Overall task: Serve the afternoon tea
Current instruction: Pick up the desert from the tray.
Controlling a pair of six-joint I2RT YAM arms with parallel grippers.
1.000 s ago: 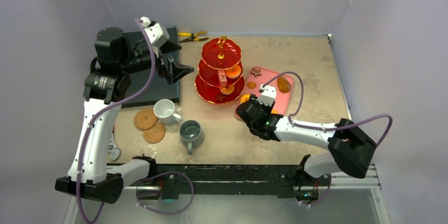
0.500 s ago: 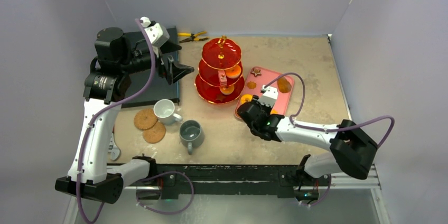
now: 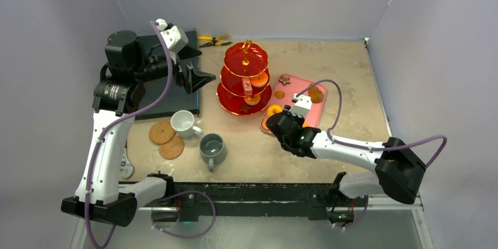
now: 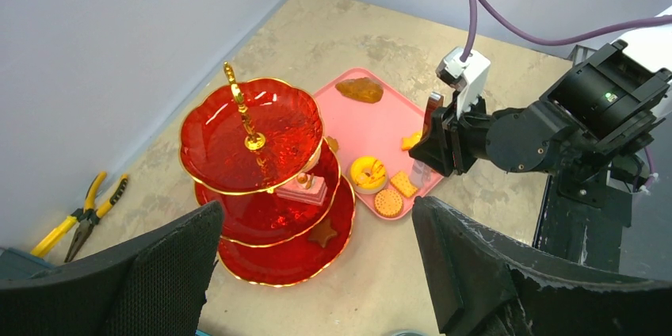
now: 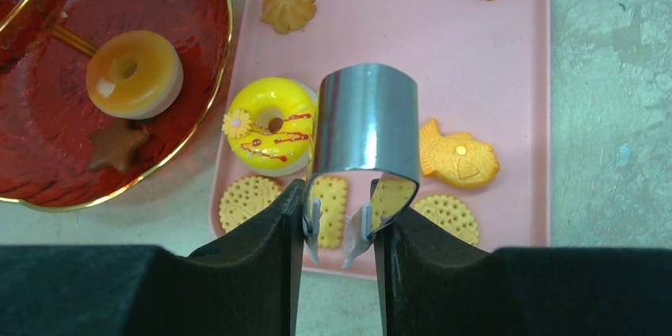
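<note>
My right gripper [image 5: 339,221] is shut on a bent metal tongs [image 5: 364,122] and hangs over the near end of the pink tray [image 5: 475,51]. The tongs' clear tips straddle a rectangular biscuit [image 5: 329,209]; whether they touch it I cannot tell. A yellow doughnut [image 5: 269,126], a fish-shaped biscuit [image 5: 460,162] and round biscuits [image 5: 247,200] lie around it. The red three-tier stand [image 3: 245,78] is left of the tray, with an orange doughnut [image 5: 133,73] and a star biscuit [image 5: 117,146] on its bottom tier. My left gripper [image 3: 197,78] is open and empty, raised left of the stand.
A white mug [image 3: 184,123], a grey mug [image 3: 212,148] and two cork coasters [image 3: 161,133] sit at the front left. A dark slab [image 3: 170,102] lies under the left arm. Yellow-handled pliers [image 3: 212,40] lie by the back wall.
The right gripper has narrowed, squeezing the tongs, and is still over the tray's near end. The left arm has not moved.
</note>
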